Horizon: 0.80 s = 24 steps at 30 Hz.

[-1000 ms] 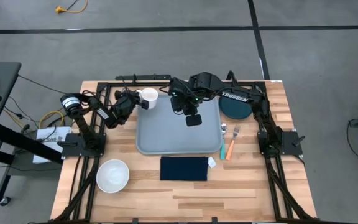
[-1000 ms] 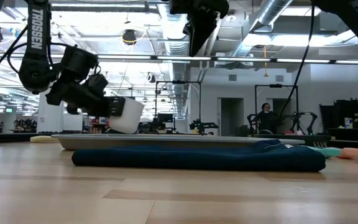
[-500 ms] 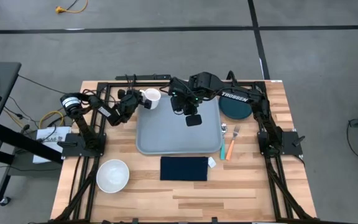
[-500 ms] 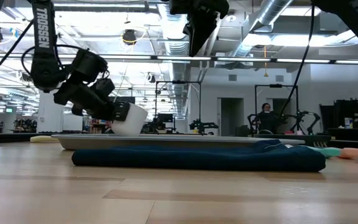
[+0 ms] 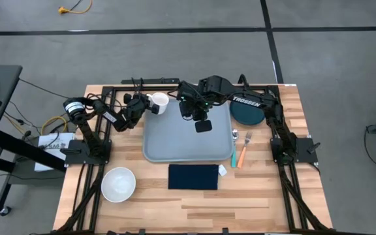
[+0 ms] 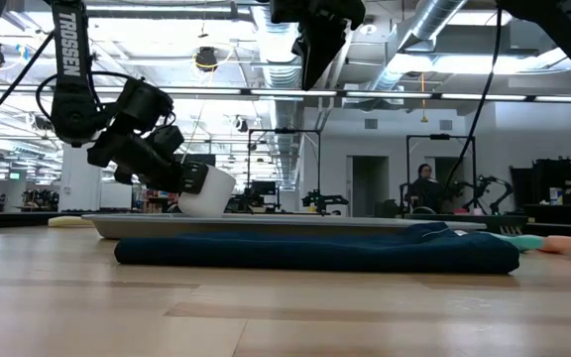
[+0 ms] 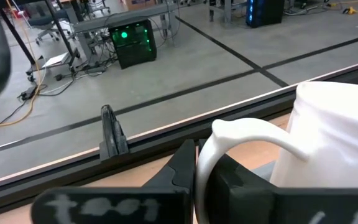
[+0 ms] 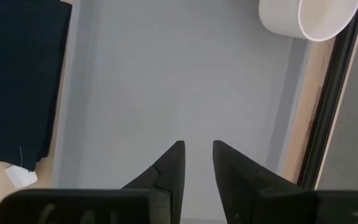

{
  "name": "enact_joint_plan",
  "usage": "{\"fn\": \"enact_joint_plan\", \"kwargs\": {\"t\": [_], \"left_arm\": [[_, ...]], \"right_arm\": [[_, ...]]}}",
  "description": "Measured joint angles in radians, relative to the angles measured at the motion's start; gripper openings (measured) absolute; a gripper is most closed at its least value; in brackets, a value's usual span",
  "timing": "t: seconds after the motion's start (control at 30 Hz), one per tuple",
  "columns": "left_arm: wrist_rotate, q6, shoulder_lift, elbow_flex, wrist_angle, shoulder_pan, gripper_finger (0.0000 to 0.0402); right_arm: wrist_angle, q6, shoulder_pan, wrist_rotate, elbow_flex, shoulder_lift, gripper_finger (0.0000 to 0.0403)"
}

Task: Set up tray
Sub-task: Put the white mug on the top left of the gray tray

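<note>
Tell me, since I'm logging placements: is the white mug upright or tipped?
Upright: the white mug shows its open mouth from above at the tray's far-left corner, its handle gripped by the left gripper.

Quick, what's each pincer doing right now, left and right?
Left pincer: closed on the white mug's handle, at the tray's far left corner.
Right pincer: open, empty, above the tray.

Light grey-blue tray at table centre; table pale wood w/ plank stripes. White mug at tray's far left corner, plain, no pattern. Dark navy cloth along tray's near edge, w/ small white tag. White bowl near table's left near corner. Dark teal plate by the far right corner. Fork w/ orange handle and a mint-green utensil at tray's right edge. Arms black, white lettering.
</note>
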Motion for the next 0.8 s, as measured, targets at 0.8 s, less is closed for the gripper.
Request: {"fn": "enact_joint_plan", "kwargs": {"t": [0.8], "left_arm": [[0.019, -0.011, 0.0, 0.0, -0.019, 0.0, 0.0094]], "right_arm": [[0.0, 0.0, 0.0, 0.0, 0.0, 0.0, 0.0077]]}}
